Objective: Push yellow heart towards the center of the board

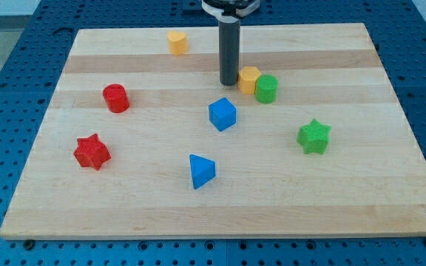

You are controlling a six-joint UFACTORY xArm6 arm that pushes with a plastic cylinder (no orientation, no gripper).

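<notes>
Yellow hexagon (249,78) sits just above the surface's (346,199) middle, touching the green block (266,89). My tip (228,82), a bare rod grasping nothing, stands just at its left, poorly placed, I judge, to push it down toward the centre.

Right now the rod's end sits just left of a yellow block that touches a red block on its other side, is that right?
Not quite. In the camera view, my tip does sit just to the view's left of the yellow block, but the block touching that one's far side is the green block, not red. The red cylinder stands far off toward the view's left.
</notes>
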